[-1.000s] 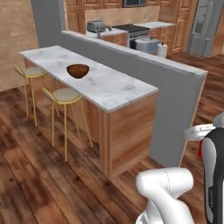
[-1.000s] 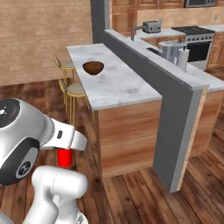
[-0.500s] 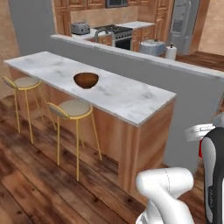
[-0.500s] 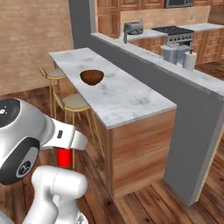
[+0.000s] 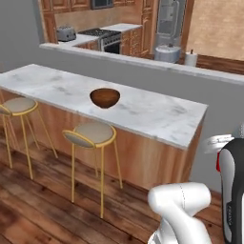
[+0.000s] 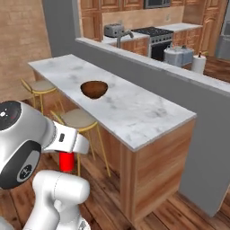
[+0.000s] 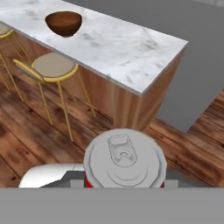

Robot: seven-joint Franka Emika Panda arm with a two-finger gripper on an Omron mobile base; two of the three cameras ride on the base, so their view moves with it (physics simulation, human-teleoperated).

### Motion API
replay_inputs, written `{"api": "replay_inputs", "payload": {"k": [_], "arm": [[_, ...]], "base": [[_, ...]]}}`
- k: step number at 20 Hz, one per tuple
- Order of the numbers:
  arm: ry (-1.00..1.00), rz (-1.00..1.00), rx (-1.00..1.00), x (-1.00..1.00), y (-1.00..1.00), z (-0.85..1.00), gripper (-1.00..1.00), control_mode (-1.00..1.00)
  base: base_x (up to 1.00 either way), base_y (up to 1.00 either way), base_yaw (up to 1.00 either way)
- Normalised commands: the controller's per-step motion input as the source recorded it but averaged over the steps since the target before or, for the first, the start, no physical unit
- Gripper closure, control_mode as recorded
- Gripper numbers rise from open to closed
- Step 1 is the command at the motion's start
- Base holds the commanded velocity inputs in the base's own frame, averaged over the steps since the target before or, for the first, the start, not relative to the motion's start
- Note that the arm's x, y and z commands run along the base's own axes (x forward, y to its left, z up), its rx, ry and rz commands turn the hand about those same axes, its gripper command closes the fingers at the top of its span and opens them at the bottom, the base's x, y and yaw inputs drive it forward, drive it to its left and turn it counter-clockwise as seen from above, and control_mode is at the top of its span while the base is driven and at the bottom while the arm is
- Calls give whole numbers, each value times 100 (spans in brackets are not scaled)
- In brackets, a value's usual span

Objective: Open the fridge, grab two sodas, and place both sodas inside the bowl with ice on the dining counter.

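Soda number one, the red can (image 7: 125,162), sits clamped in our hand (image 7: 125,186): the hand view looks straight down on its silver top with the pull tab, and a sliver of red shows under the rim. The jaws are closed around the can's body, a moderate gap filled by the can; the tips themselves are hidden beneath it. In the right base view the same red can (image 6: 66,161) hangs low under the white forearm, close to our base and above the wooden floor.

What matters now is where the bowl (image 5: 105,97) lies from the can. The dark wooden bowl stands on the marble dining counter (image 5: 157,119), roughly midway along the slab and well apart from the near corner. From the hand it is ahead, higher, and off to the left; in the hand view the bowl (image 7: 64,22) sits at the upper left with the counter's corner between it and us. Two stools (image 5: 90,136) stand just under the counter edge on the bowl's side.

We judge the can must be raised above the counter top and carried forward-left over the slab before it can be lowered upright into the bowl. We cannot make out the ice inside the bowl. The second soda has yet to be fetched.
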Motion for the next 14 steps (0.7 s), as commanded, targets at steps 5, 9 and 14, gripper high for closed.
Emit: {"api": "replay_inputs", "payload": {"k": [5, 9, 14], "arm": [[0, 0, 0, 0, 0, 0, 100, 100], [0, 0, 0, 0, 0, 0, 100, 100], [0, 0, 0, 0, 0, 0, 100, 100]], "base": [[34, 90, -39], [35, 85, -42], [35, 79, -45]]}}
